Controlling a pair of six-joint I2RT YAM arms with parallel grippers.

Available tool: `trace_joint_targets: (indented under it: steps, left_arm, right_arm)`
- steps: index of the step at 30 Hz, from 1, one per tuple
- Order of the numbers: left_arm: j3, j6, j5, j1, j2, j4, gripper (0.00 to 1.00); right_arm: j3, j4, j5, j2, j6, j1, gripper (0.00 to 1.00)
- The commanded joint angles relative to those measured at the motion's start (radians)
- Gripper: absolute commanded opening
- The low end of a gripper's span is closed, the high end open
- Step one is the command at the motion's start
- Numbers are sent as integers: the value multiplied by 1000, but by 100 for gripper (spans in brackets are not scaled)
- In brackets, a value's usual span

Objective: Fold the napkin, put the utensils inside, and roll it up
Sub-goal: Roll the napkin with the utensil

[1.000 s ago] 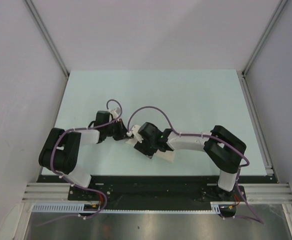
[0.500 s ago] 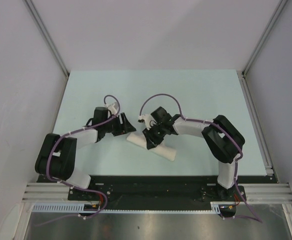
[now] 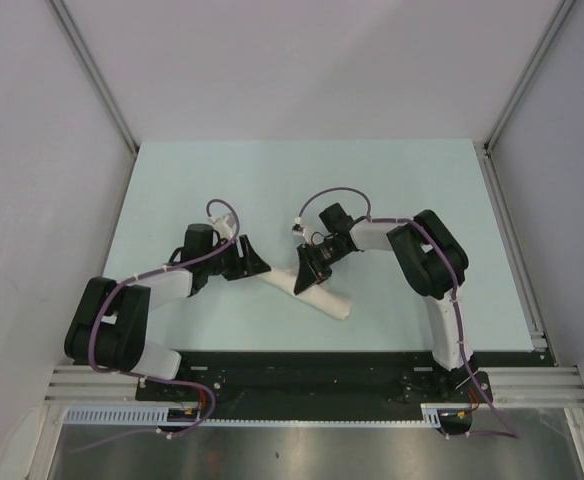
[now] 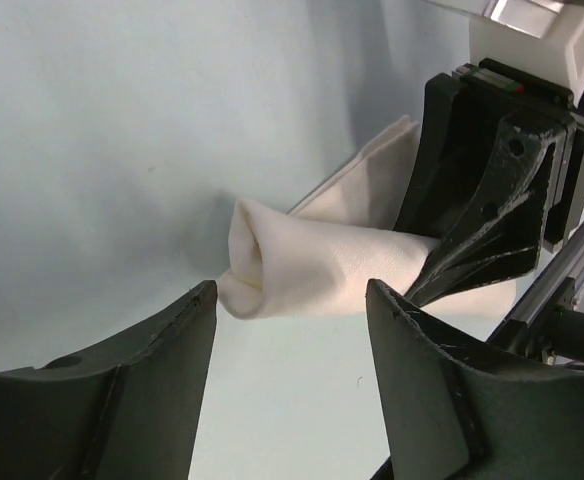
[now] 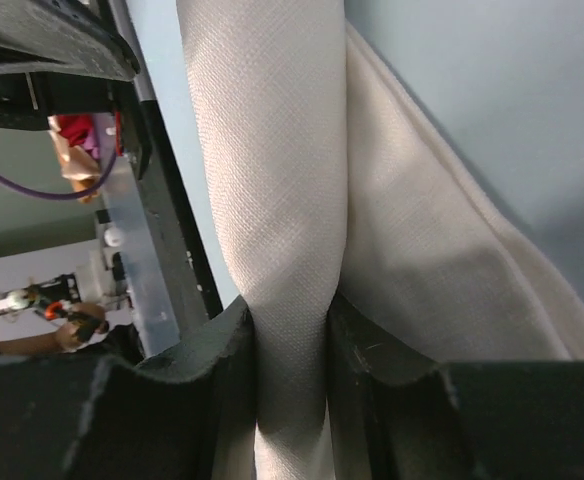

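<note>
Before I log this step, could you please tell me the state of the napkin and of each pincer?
napkin: rolled into a tube, with a loose flap beside it.
left pincer: open, fingers either side of the roll's end, not gripping it.
right pincer: shut on the napkin, pinching the roll.

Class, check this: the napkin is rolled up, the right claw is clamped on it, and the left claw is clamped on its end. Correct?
No: the left claw is open, fingers apart and off the roll's end, as the left wrist view shows. The napkin is rolled up and the right claw is clamped on it.
</note>
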Motion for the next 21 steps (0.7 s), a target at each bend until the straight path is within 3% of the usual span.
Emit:
trace_joint_targets:
  steps: [1, 7, 11, 12, 16, 21]
  left_arm:
    - [-15, 9, 38, -3, -34, 69, 65]
    - [-24, -16, 67, -6, 9, 133, 58]
    - [-12, -19, 73, -6, 43, 156, 36]
    - [-6, -20, 75, -6, 55, 161, 32]
    - [13, -24, 76, -6, 78, 165, 7]
    - [43, -31, 67, -6, 95, 147, 0]
  right_arm:
    - [41, -22, -107, 42, 42, -17, 32]
    - [53, -44, -114, 68, 33, -30, 33]
    - [61, -54, -108, 71, 30, -34, 37]
    - [64, -57, -106, 71, 33, -37, 45]
    - [76, -64, -88, 44, 48, -59, 58]
    - [107, -106, 12, -66, 47, -91, 61]
